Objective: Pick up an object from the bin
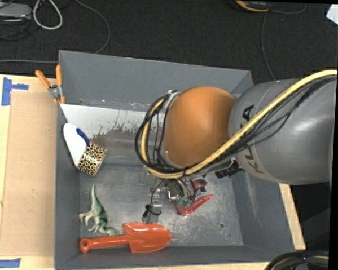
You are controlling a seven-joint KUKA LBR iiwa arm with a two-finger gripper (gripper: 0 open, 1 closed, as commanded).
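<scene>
My gripper (167, 197) hangs low over the middle of the bin floor, mostly hidden under the arm's orange cover. A small red thing with a green end (196, 202) lies just to its right, partly covered by it. An orange plastic scoop (135, 239) lies in front of the gripper by the near wall, handle pointing left. A green toy dinosaur (96, 216) lies just behind the scoop's handle.
A leopard-print tape roll (92, 159) leans on a white and blue thing (75, 139) at the left wall. The arm and its cables cover the right half of the bin.
</scene>
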